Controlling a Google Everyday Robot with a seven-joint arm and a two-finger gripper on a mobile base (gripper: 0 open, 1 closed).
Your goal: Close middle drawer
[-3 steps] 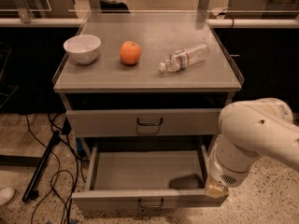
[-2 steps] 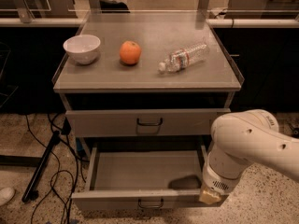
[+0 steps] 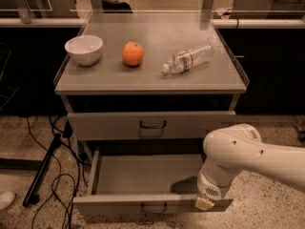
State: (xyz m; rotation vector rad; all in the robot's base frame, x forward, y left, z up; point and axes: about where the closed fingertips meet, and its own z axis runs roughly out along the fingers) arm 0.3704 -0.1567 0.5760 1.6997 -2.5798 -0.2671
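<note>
Gripper (image 3: 205,203) hangs at the open middle drawer's (image 3: 114,205) right front corner; we cannot tell its grip. Bowl (image 3: 84,49), orange (image 3: 133,53) and bottle (image 3: 187,58) sit on the worktop (image 3: 143,78).

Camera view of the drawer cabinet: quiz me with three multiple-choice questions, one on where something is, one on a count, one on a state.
1. Where is the gripper?
A. raised high above everything
B. at the right end of the middle drawer, by its front panel
C. down on the floor at the left

2. How many things lie on the cabinet top?
A. one
B. three
C. five

3. What state is the middle drawer in?
A. pulled out, its visible inside bare
B. pushed fully shut
C. pulled out and full of cups

Answers:
1 B: it sits low, against the panel's right end.
2 B: a white bowl, an orange and a plastic bottle.
3 A: its bare grey floor shows.
</note>
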